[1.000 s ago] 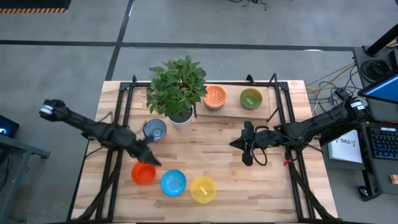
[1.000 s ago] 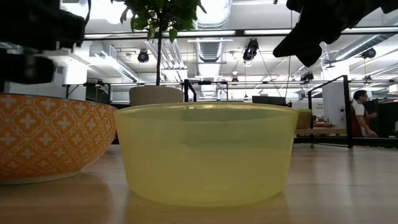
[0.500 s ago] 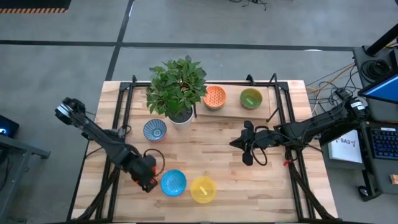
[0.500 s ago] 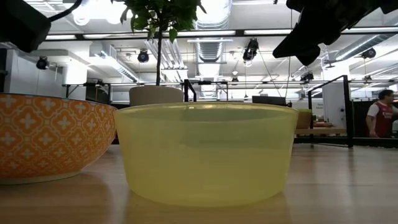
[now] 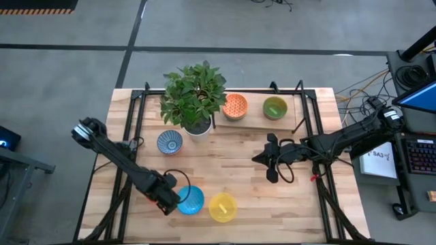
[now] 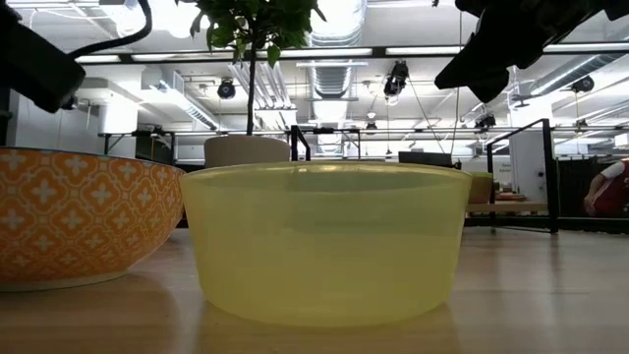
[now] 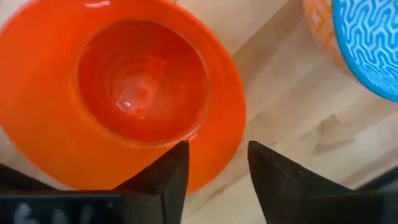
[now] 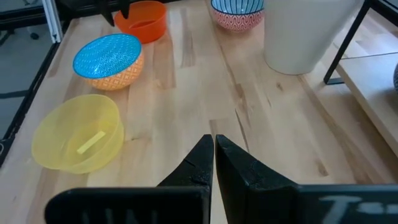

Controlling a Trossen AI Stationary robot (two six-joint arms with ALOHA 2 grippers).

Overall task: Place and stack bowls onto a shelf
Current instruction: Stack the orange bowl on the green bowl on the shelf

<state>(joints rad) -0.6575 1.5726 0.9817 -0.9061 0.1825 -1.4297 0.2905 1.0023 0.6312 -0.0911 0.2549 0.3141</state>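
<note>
A red bowl (image 7: 143, 93) stands on the tabletop near its front left and is hidden under my left gripper (image 5: 170, 199) in the high view. That gripper (image 7: 217, 155) is open above the bowl. One finger is over the bowl's inside and the other is outside its rim. An orange-patterned bowl with a blue inside (image 5: 191, 200) and a yellow bowl (image 5: 223, 207) stand beside it. A blue-white bowl (image 5: 169, 141) stands farther back. The shelf (image 5: 293, 112) carries an orange patterned bowl (image 5: 235, 105) and a green bowl (image 5: 275, 107). My right gripper (image 8: 213, 149) hangs shut over the table's middle right. My left gripper comes at the red bowl from above, and the bowl's rim (image 7: 233, 134) lies in the gap between its two fingers. I cannot tell whether either finger touches the rim. The bowl sits upright on the table.
A potted plant (image 5: 194, 95) in a white pot (image 8: 311, 31) stands at the back left, next to the shelf. Black metal posts (image 5: 310, 122) frame the shelf and run along the table's sides. The bowl with the blue inside and bare wood (image 5: 225, 167) lie between the two grippers.
My left gripper has moved toward the table's near edge, from beside the blue-white bowl to over the red bowl. It now covers the red bowl in the high view. A person in the room behind has walked to the right.
</note>
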